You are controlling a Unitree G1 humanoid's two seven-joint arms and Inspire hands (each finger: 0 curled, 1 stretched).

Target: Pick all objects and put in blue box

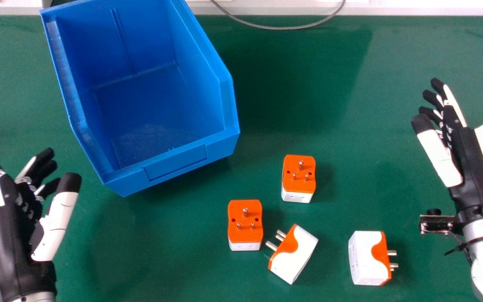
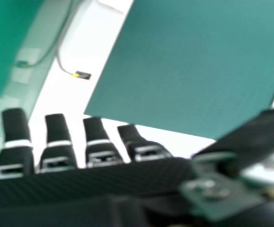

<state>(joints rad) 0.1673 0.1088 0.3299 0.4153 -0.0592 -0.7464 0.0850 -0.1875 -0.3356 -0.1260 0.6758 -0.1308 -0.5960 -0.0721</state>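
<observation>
Standing ahead and right of wide left hand [image 1: 13,235], blue box [image 1: 174,163] is bare inside; four plug adapters [image 1: 245,218] lie left of wide right hand [image 1: 472,167].

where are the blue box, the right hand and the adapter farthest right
blue box [image 1: 174,165]: head view, front wall
right hand [image 1: 472,159]: head view, palm
farthest-right adapter [image 1: 365,258]: head view, white side

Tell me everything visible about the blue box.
The blue box looks like rigid plastic: open-topped, with side rims sloping to a low front wall bearing a rectangular panel, and a vertical rib inside the back. It stands upright but askew on the green table, left of centre in the head view. The plug adapters lie outside it; only the table seems to touch it.
</observation>
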